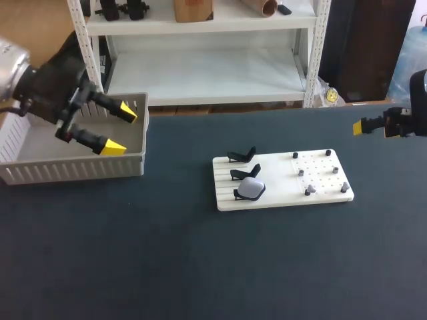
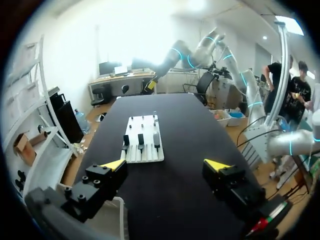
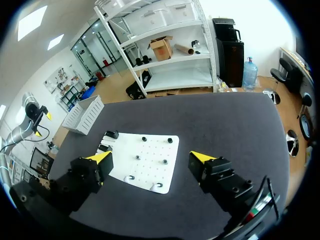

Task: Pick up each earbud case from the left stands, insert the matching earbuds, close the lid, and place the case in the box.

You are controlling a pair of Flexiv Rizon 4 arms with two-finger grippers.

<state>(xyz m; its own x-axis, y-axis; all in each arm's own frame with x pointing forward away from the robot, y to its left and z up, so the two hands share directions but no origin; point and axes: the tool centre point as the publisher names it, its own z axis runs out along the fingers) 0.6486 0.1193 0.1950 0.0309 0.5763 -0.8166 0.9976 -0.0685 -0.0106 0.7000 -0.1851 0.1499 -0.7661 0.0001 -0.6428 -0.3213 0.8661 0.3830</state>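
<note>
Head view: left gripper (image 1: 121,130), spread wide, hangs over the box (image 1: 73,171) at left; right gripper (image 3: 151,158), also wide, hovers far right; an earbud case (image 1: 251,189) sits on the board (image 1: 280,188)'s nearest stand (image 1: 237,195).

white board (image 1: 280,175), grey earbud case (image 1: 251,189), black stands (image 1: 243,156), dark table (image 1: 200,267)

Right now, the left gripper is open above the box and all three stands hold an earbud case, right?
No: the head view shows only the front stand holding an earbud case; the other two stands are empty. The left gripper is open above the box.
</note>
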